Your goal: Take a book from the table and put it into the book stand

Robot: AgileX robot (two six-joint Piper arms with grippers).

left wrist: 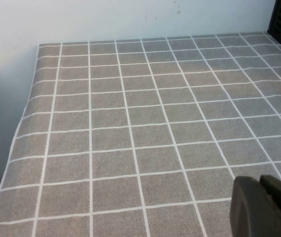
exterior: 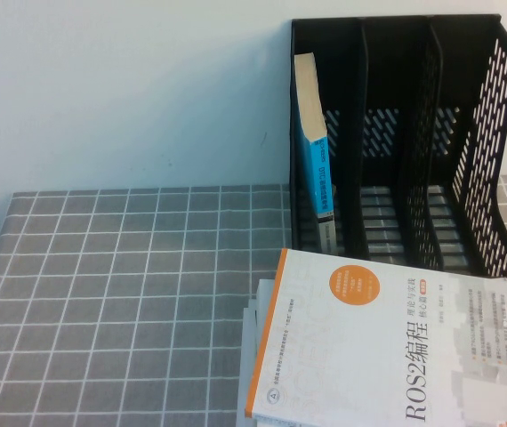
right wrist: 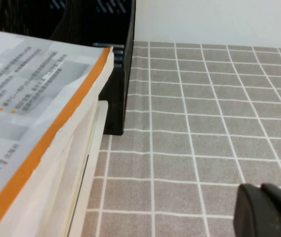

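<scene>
Only a dark tip of each claw shows, left claw (left wrist: pixel 263 207) and right claw (right wrist: pixel 268 210), low over the surface (exterior: pixel 129 285); I cannot tell their opening. Well away from both, the book (exterior: pixel 316 160), cyan-spined, stands upright in the book stand (exterior: pixel 476 133), its cover hidden.

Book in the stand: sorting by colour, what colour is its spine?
Cyan spine on the book; high view shows it best.

we see a plain pale wall (exterior: pixel 129 89) running behind the far edge of the counter, bluish-white and bare, with a few tiny specks showing in the left wrist view. light falls evenly and softly, casting a faint shadow down the wall by the counter's far left corner. beyond the left edge lies a dim grey strip.
</scene>
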